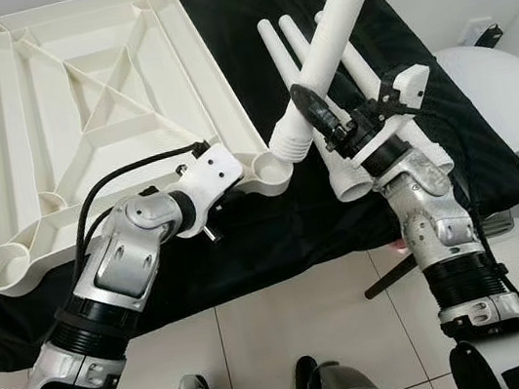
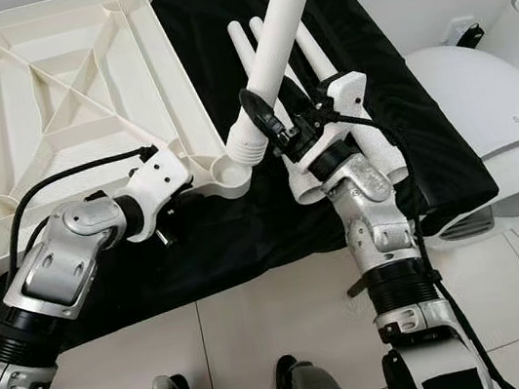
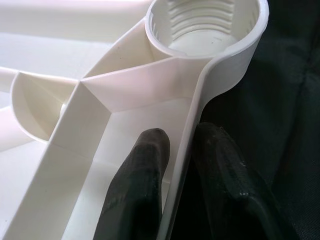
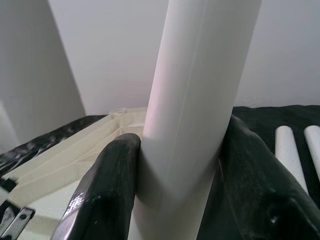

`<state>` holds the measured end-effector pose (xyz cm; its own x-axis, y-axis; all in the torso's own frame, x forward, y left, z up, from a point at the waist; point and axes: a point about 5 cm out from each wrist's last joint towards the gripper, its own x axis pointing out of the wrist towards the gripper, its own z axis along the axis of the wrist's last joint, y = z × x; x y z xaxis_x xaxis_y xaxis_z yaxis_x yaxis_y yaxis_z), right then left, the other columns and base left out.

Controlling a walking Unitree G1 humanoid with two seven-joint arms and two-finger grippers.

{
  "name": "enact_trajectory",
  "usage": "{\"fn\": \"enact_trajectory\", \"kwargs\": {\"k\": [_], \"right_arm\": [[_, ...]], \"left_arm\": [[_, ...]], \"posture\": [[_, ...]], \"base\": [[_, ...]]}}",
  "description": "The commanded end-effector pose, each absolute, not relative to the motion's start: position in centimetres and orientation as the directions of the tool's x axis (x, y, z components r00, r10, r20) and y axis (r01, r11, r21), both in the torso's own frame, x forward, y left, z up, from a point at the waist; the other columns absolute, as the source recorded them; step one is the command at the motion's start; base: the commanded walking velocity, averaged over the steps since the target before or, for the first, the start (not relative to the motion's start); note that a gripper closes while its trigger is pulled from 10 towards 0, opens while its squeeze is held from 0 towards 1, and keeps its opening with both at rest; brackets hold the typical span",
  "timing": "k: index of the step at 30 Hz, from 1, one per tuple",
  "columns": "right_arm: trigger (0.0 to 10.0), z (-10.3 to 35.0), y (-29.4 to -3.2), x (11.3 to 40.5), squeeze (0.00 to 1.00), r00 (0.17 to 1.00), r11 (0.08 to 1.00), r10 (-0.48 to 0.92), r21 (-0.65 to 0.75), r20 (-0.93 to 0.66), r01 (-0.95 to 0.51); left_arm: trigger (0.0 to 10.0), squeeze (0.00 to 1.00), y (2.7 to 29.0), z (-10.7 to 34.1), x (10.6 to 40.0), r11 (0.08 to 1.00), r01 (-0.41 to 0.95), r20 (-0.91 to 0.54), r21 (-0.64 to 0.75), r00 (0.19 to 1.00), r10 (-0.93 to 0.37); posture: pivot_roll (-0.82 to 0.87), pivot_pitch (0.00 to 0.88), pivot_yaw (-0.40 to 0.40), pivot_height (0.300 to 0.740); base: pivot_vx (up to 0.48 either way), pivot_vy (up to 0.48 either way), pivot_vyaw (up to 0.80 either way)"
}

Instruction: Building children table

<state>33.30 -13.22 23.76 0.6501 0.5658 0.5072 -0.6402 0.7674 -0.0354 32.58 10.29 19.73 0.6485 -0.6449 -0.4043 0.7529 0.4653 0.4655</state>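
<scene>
I have the white table top (image 1: 100, 121) lying upside down on the black-covered bed (image 1: 275, 227), ribs up, with a threaded socket (image 1: 270, 166) at its near right corner. My right gripper (image 1: 346, 117) has its jaws clamped on 1 white leg (image 1: 333, 35), held tilted, its ribbed lower end just at that socket's rim and not yet seated. My left gripper (image 3: 182, 165) has its jaws narrow, pinching the top's side wall just beside the same socket to steady it. 3 spare legs (image 1: 370, 142) lie behind my right arm. My worry is the tilt: if I turn the leg now, the threads will likely cross or the end will skid off the rim. The thin wall could also slip from my left jaws, letting the top slide on the cloth.
</scene>
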Motion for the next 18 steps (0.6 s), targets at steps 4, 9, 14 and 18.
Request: {"fn": "enact_trajectory", "kwargs": {"k": [4,9,14,18], "right_arm": [[10.0,23.70,-12.82,33.11,0.00,0.606,0.725,0.628,-0.084,0.488,-0.683],[10.0,23.54,-12.74,33.23,0.00,0.599,0.716,0.646,-0.103,0.474,-0.691],[10.0,23.47,-12.57,33.30,0.00,0.591,0.708,0.658,-0.116,0.467,-0.696],[10.0,23.52,-12.53,33.34,0.00,0.582,0.700,0.670,-0.129,0.461,-0.703]], "left_arm": [[10.0,0.00,9.78,20.03,31.97,0.450,0.768,-0.378,0.456,0.625,-0.683],[10.0,1.00,9.63,19.98,31.83,0.459,0.784,-0.376,0.417,0.609,-0.698],[10.0,1.00,9.56,20.20,31.72,0.464,0.793,-0.368,0.394,0.599,-0.711],[10.0,0.00,9.30,20.83,31.67,0.470,0.800,-0.347,0.373,0.590,-0.729]], "posture": [[0.10,0.184,-0.059,0.740],[0.10,0.181,-0.059,0.740],[0.10,0.185,-0.061,0.740],[0.10,0.188,-0.061,0.740]], "base": [[0.000,0.000,0.00],[0.000,0.000,0.00],[0.000,0.000,0.00],[0.000,0.000,0.00]]}}
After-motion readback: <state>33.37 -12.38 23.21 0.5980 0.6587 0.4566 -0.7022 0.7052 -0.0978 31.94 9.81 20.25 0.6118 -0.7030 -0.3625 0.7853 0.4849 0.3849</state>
